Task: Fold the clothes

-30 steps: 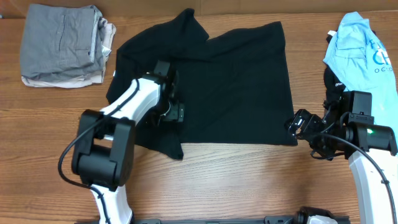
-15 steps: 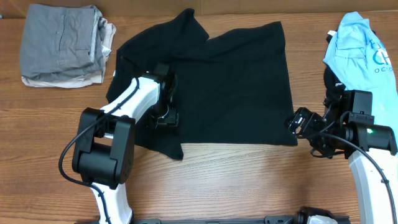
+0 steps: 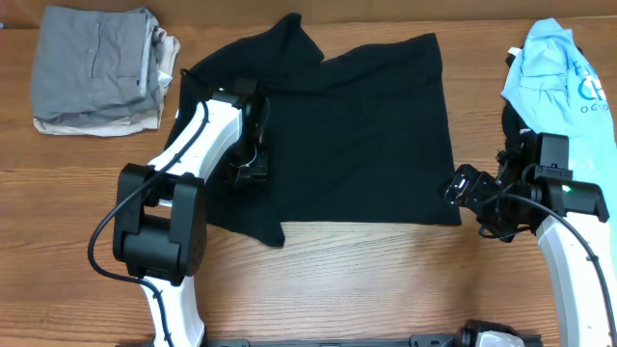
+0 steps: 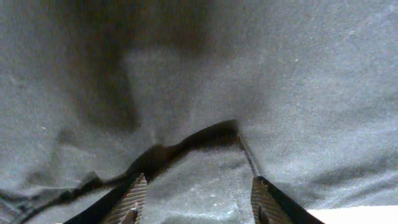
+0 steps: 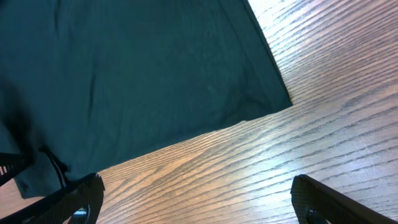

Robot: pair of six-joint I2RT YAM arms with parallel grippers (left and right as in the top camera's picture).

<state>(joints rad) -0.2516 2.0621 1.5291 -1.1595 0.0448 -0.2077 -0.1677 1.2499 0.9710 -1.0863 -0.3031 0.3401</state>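
**Mid-fold at the wooden table (image 3: 366,289):** a black T-shirt (image 3: 376,125) lies spread at the centre, its right side flat and its left side rumpled. Our left gripper (image 3: 248,173) hangs low over that rumpled side with its fingers spread. The left wrist view shows a raised hem fold (image 4: 205,132) just ahead of the fingertips. Our right gripper (image 3: 461,185) hovers over bare wood just beside the shirt's near right corner (image 5: 287,102), fingers likewise wide apart and holding nothing. A stack of folded grey garments (image 3: 92,72) sits at the far left, and a light blue shirt (image 3: 554,67) lies at the far right. Both are apart from the work.

We judge the step in hand to be taking hold of the shirt for its first fold. To do it well, we should set the left fingers astride the hem ridge, so that they pinch one clean edge and not a bunch of loose cloth beneath it. The right gripper should slip one finger under the corner at the table's surface before closing. Both holds want to be sure before any lift. The two arms should then rise evenly, or the cloth will drag and wrinkle.
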